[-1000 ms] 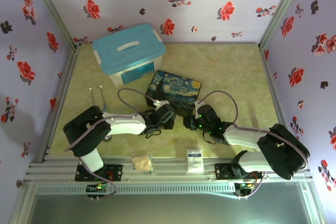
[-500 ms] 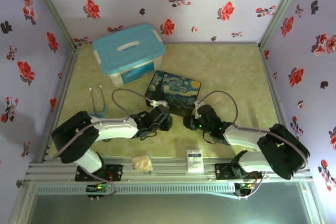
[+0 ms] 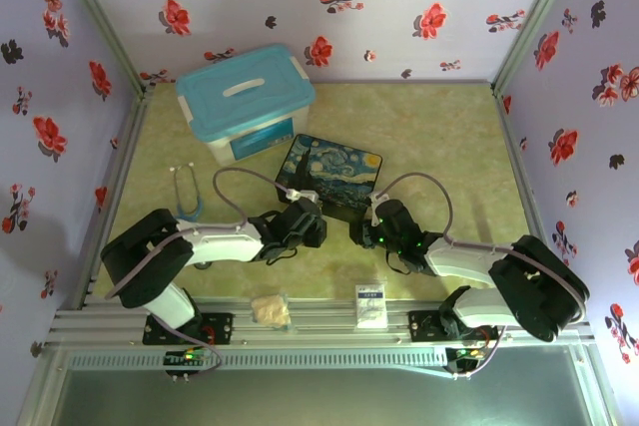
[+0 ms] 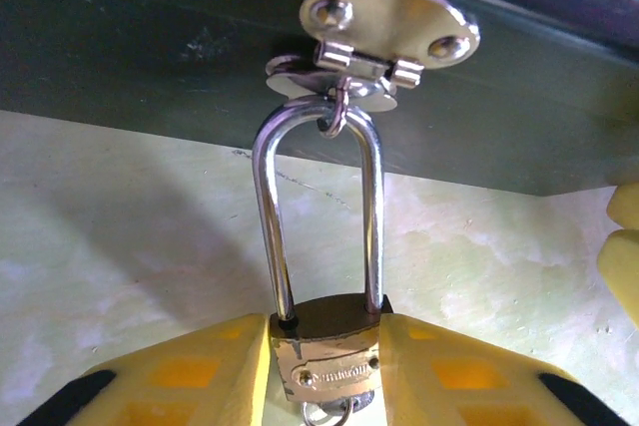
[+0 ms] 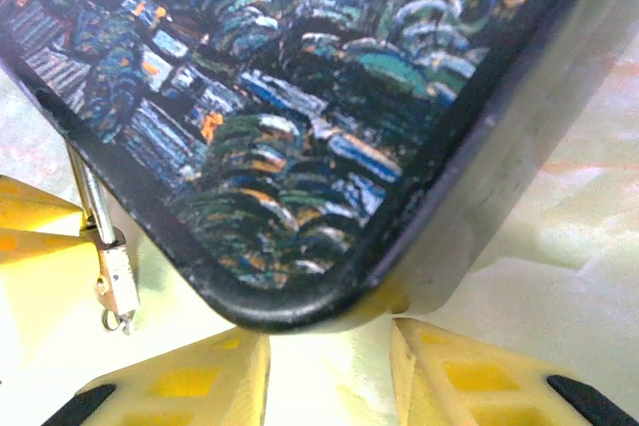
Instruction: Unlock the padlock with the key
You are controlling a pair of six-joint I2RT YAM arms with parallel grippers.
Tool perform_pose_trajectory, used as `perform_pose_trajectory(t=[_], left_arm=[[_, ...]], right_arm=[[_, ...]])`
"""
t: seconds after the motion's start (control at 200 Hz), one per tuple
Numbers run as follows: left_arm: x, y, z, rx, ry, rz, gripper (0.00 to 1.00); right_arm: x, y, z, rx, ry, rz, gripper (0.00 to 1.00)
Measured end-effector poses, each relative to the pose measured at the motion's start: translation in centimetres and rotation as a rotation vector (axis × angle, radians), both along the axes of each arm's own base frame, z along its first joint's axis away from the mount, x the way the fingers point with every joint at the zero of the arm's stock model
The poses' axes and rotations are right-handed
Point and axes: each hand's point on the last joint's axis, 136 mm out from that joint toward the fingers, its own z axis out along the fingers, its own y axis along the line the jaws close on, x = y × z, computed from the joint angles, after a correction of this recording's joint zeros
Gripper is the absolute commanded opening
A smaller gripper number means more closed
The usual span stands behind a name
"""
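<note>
Padlock (image 4: 324,361) sits at the bottom centre of the left wrist view. Its brass body is pinched between the two yellow fingers of the left gripper (image 4: 324,341), which close on both its sides. Its long axis runs straight up the frame: the silver shackle (image 4: 272,216) points up and is threaded through a ring under the hasp (image 4: 389,27), and the underside points down, with a small silvery loop (image 4: 334,411) hanging there. The hasp is fixed to the dark side wall of the Starry Night box (image 3: 334,169), whose lower edge crosses the upper part of that frame; bare table (image 4: 120,246) shows below it.

In the right wrist view the right gripper (image 5: 329,346) has its fingers partway apart at the box's rounded corner; I cannot tell whether they press it. The padlock hangs at the left edge, tilted.

From above, both grippers crowd the box's lower edge. Open table lies right of the box, and a teal-lidded bin (image 3: 245,97) stands just beside it at the upper left.
</note>
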Motion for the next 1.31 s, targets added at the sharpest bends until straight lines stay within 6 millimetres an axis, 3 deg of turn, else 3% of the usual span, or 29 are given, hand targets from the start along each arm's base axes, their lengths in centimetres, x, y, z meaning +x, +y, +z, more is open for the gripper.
perform_pose_trajectory(t=[0.21,0.445,0.645,0.725,0.78,1.11,1.305], left_arm=[[0.1,-0.5,-1.0,0.046,0.027,-0.005,0.36],[0.1,-0.2,-1.3,0.096,0.035,0.010,0.23],[0.0,0.2,-1.1,0.131,0.021,0.021,0.22],[-0.1,0.5,-0.9,0.147,0.022,0.026,0.08],[-0.1,0.7,-0.5,0.163,0.025,0.030,0.04],[-0.7,1.9,0.2,0.315,0.050,0.037,0.05],[-0.6,1.6,-0.5,0.405,0.048,0.042,0.08]], right_arm=[[0.0,0.0,0.0,0.000,0.000,0.000,0.37],[-0.2,-0.2,-0.3,-0.008,0.004,-0.004,0.37],[0.0,-0.4,0.1,-0.009,-0.015,-0.007,0.37],[0.1,-0.4,0.1,-0.013,-0.018,-0.007,0.38],[0.1,-0.4,0.1,-0.015,-0.021,-0.005,0.38],[0.0,-0.4,0.0,-0.020,-0.018,-0.003,0.38],[0.0,-0.5,-0.4,-0.027,-0.010,-0.003,0.38]])
